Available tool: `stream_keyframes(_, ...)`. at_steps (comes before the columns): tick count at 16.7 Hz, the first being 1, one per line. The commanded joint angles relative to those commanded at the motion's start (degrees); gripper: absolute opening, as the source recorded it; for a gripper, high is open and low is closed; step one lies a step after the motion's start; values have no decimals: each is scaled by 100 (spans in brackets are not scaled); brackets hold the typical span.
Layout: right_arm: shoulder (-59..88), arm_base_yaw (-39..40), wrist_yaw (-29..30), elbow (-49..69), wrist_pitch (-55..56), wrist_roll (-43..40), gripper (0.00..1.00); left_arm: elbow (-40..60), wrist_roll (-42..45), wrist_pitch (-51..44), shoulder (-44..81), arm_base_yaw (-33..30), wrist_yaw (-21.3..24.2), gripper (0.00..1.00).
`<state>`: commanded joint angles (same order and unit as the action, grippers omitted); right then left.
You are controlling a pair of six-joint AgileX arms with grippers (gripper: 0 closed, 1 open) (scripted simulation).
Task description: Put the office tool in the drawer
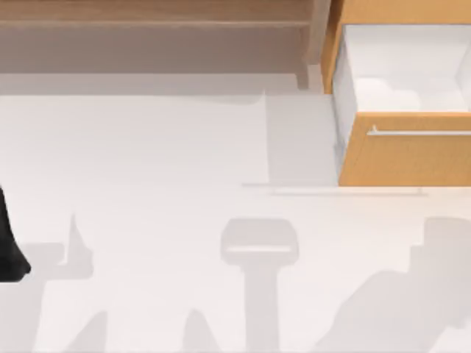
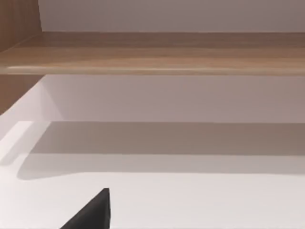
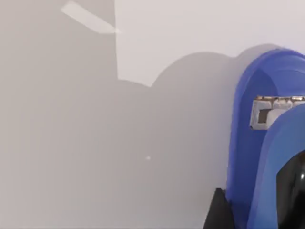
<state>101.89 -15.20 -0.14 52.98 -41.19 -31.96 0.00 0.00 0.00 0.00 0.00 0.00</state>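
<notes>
Blue stapler [image 3: 267, 143] close against right hand [image 3: 248, 210], grip impossible to tell. Drawer [image 1: 405, 158] open, far right of table [image 1: 147, 184]. Next: carry over, lower inside. Left arm [image 1: 9, 243] parked at left edge.

In the top view our drawer [image 1: 401, 151] runs off the right edge, so its orange-tan front and silver handle [image 1: 419, 133] are cut short. The pale wooden shelf [image 1: 154, 18] is clipped by the upper edge. Of our left arm [image 1: 9, 246] we see a dark sliver at the left border. In the right wrist view the blue stapler [image 3: 264, 143] is cropped by the edge, and we cannot tell how our right tool's fingers stand; the same goes for the left.
</notes>
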Motion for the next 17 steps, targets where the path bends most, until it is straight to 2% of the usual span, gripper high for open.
stream_keyframes(6,-31,1,8,26,-25,-2,0,0,0,0,0,0,0,100)
stream_keyframes(12,-360,-3,7,345,-705,-11,0,0,0,0,0,0,0,100)
stream_keyframes(17,-353,0,6,347,-709,-4,0,0,0,0,0,0,0,100)
